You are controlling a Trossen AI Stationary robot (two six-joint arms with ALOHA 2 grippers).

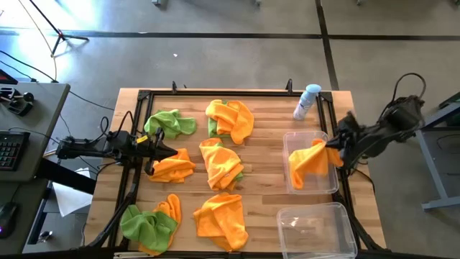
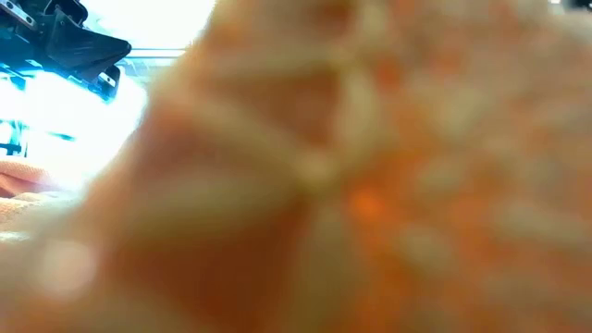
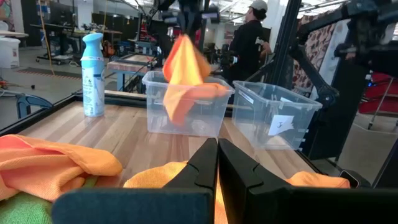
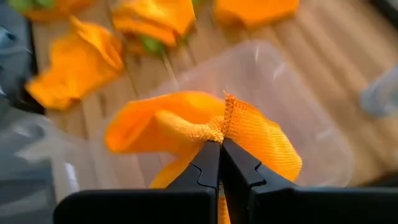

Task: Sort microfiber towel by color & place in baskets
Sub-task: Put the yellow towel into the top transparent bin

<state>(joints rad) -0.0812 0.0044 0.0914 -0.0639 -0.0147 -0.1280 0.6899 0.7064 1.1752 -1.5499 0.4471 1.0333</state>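
Right now the right claw (image 4: pixel 220 144) is clamped on an orange towel (image 4: pixel 249 134), holding it bunched and hanging over the farther clear basket (image 1: pixel 296 181), its lower part dipping inside; the second basket (image 1: pixel 316 229) sits beside it on the wooden surface (image 1: pixel 266 158). Left claw (image 3: pixel 217 149) is pinched together on nothing, well above another orange cloth (image 1: pixel 172 167), with more orange and green towels (image 1: pixel 171 122) scattered around and a spray bottle (image 1: pixel 307 101) standing near the far edge.
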